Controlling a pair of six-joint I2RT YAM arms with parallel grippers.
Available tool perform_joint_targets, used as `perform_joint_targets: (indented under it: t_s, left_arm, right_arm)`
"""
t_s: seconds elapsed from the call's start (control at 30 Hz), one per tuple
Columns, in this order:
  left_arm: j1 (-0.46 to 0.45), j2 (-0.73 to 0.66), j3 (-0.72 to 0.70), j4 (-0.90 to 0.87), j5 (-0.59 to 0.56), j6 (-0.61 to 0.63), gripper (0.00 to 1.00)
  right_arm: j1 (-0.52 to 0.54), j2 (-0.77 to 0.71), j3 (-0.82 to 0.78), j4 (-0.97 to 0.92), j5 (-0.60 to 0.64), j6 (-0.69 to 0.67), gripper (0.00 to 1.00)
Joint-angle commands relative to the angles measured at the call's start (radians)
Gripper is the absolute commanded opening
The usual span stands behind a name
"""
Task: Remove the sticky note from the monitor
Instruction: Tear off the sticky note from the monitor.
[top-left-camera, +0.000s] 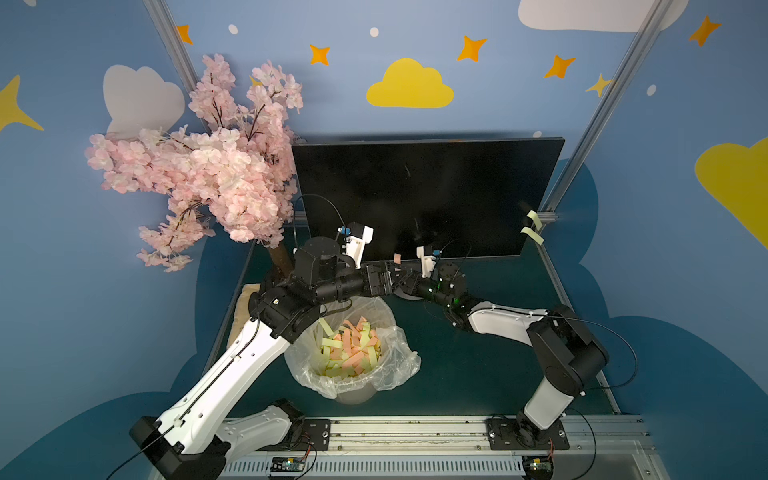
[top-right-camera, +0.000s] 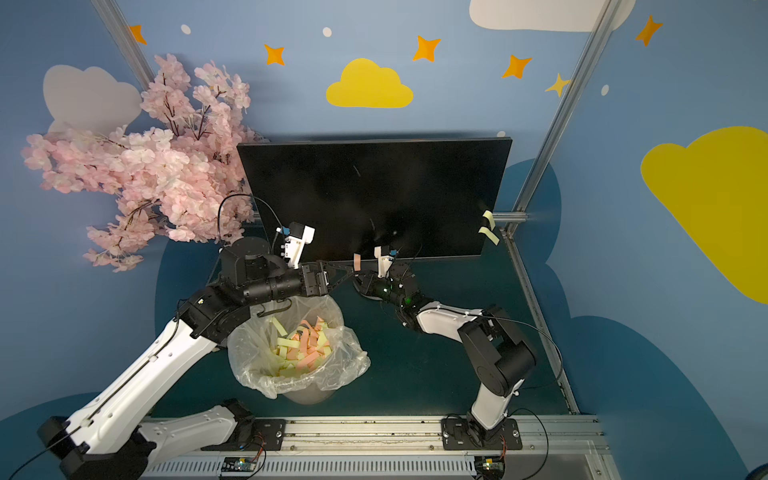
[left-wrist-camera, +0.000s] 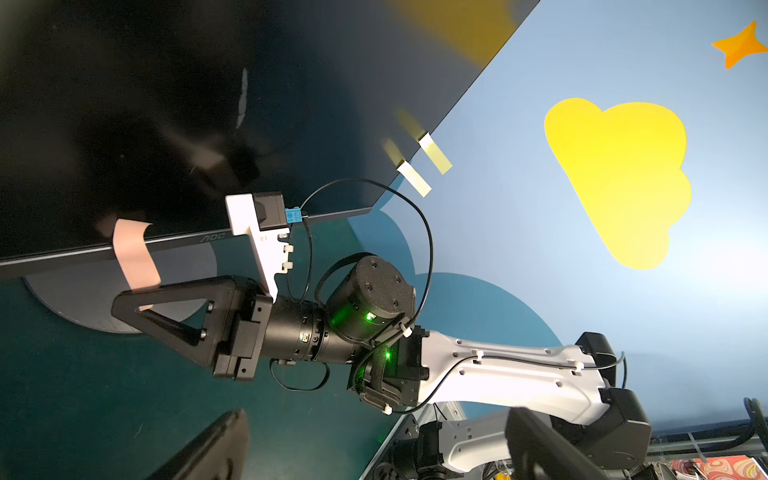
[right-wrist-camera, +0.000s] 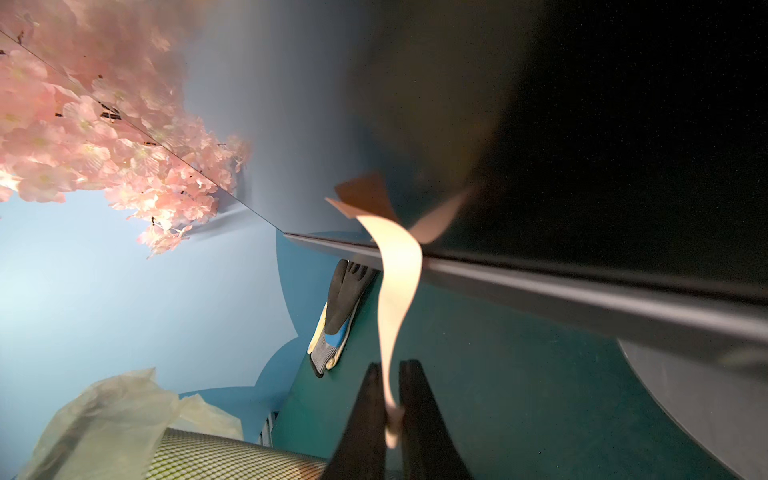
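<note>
Both top views: pink blossom tree (top-left-camera: 208, 166) far left; lined bin (top-left-camera: 353, 397) of paper strips nearer, on the counter (top-left-camera: 478, 365). Then left claw (top-left-camera: 395, 276), jaws wide apart, empty, just left of a pink sticky note (left-wrist-camera: 135, 257). Upper end sits at the lower bezel of the monitor (top-left-camera: 428, 187), far centre; lower end pinched tight in right claw (right-wrist-camera: 390, 415). Two yellow notes (top-left-camera: 533, 227) on its right edge.

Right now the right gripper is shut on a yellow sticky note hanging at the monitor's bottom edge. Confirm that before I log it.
Not yellow. The right gripper is shut on a pink sticky note hanging at the monitor's bottom edge, as the left wrist view shows. The yellow notes sit on the monitor's side edge.
</note>
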Motion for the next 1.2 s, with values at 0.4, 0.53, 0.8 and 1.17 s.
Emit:
perform_joint_targets:
  t_s: [0.4, 0.53, 0.8, 1.17]
  left_arm:
    - [-0.003, -0.046, -0.004, 0.006, -0.002, 0.011, 1.0]
    - [-0.002, -0.069, -0.012, -0.002, -0.011, 0.017, 1.0]
    - [-0.002, -0.133, -0.053, -0.021, -0.03, 0.017, 1.0]
    - [0.0, -0.249, -0.088, -0.111, -0.086, 0.041, 1.0]
  right_arm:
    - [-0.009, -0.083, -0.009, -0.143, -0.025, -0.027, 0.0]
    - [0.0, -0.123, -0.008, -0.213, -0.031, -0.05, 0.0]
    - [0.017, -0.222, -0.008, -0.345, -0.036, -0.091, 0.0]
    - [0.038, -0.413, 0.059, -0.635, -0.021, -0.198, 0.0]
